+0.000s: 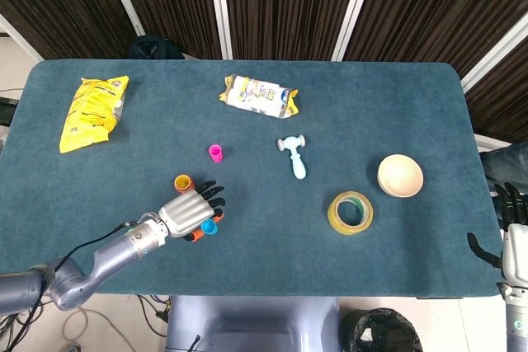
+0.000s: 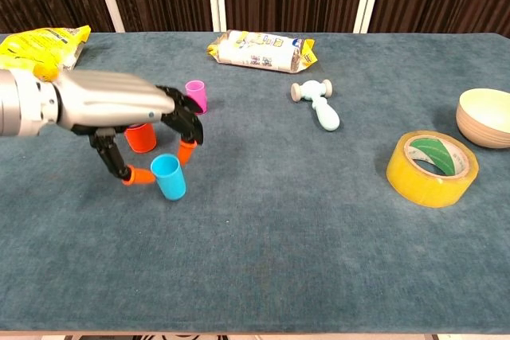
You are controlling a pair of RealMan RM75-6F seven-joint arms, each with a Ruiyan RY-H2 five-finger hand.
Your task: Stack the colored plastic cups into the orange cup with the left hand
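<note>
In the chest view my left hand [image 2: 119, 105] pinches the blue cup [image 2: 169, 177] between its thumb and a finger, and the cup sits slightly tilted, just off the cloth. The head view shows the same hand [image 1: 188, 212] with the blue cup [image 1: 209, 227] at its fingertips. Right behind the hand stands the orange cup [image 2: 141, 137] [image 1: 182, 183], upright, partly hidden by the fingers. Farther back the pink cup [image 2: 196, 95] [image 1: 215, 152] stands upright on its own. My right hand [image 1: 511, 232] hangs at the table's right edge with its fingers apart, holding nothing.
A yellow snack bag [image 1: 92, 111] lies far left and a white packet [image 1: 258, 96] at the back centre. A light-blue toy hammer [image 1: 294, 155], a yellow tape roll [image 1: 351, 212] and a cream bowl [image 1: 400, 175] lie to the right.
</note>
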